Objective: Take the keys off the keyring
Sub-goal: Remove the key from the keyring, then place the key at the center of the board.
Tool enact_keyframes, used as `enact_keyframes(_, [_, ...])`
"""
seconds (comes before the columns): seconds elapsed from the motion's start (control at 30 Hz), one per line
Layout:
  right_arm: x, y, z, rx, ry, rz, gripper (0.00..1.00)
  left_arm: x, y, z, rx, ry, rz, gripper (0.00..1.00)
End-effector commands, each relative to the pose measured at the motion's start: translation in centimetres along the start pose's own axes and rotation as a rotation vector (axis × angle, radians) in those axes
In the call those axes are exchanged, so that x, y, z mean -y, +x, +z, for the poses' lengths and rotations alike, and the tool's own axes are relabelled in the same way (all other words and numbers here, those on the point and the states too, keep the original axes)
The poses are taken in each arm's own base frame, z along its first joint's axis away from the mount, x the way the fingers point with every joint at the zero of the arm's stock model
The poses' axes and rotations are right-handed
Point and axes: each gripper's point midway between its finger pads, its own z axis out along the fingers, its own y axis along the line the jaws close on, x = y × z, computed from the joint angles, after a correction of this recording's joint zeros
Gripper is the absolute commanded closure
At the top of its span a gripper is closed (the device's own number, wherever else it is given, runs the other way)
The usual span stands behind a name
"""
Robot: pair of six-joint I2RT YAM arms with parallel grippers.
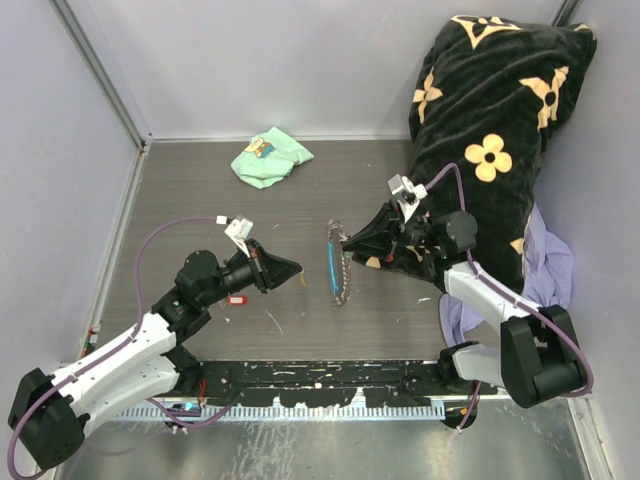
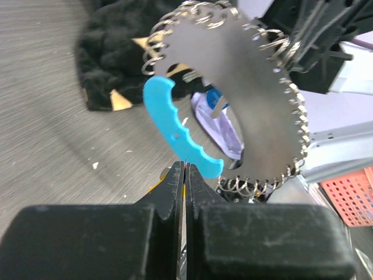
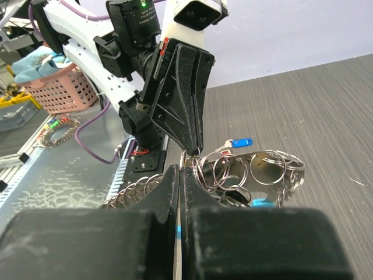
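Keyring (image 1: 338,268), edged with many small silvery coils and carrying a blue fob (image 2: 175,125), was held on edge above the table (image 1: 230,200), between the two grippers. The right gripper (image 1: 347,239) was seen at the keyring's far, upper rim. Its fingers (image 3: 166,192) were pressed flat together, with no gap visible, and the rim was pinched at their tips. In the left wrist view that same black gripper overlapped the coils at the keyring's upper right.

The left gripper (image 1: 297,268) was set on the other side of the keyring, pointed at the fob. Its fingers (image 2: 172,186) were likewise closed, and a small yellow thing was gripped at their tips. From above, a small gap was seen between its tip and the keyring.

A blue-tagged key (image 3: 240,142) was seen just beyond the keyring in the right wrist view; whether it hung from a coil could not be told. A red-tagged key (image 1: 237,299) lay on the table well to the left of the keyring, beneath the left arm. A green cloth (image 1: 268,157) lay far behind the keyring and a black flowered blanket (image 1: 490,130) to its right.
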Motion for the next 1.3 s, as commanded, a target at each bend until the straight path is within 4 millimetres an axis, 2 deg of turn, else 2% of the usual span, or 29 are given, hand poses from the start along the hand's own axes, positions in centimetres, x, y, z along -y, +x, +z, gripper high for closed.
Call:
enact_keyframes(0.0, [-0.6,-2.1,-0.6,-0.013,-0.001,-0.126,0.99,-2.0,-1.1,-0.7,0.091,-0.097,0.017,1.0])
enact_keyframes(0.37, [-0.2,-2.2,-1.2,-0.027,0.029,-0.144,0.99,-5.5,-2.8,-0.9,0.16,-0.21,-0.047,1.0])
enact_keyframes(0.6, [-0.1,-2.2,-1.4,-0.03,0.039,-0.153,0.99,-8.2,-5.1,-1.0,0.204,-0.226,-0.158,1.0])
enact_keyframes(1.03, [0.0,-2.2,-1.6,-0.041,0.052,-0.166,0.99,-15.7,-8.8,-1.7,0.297,-0.304,-0.424,1.0])
enact_keyframes(1.27, [0.0,-2.1,-1.6,-0.043,0.051,-0.163,0.99,-21.0,-9.0,-2.8,0.327,-0.498,-0.497,1.0])
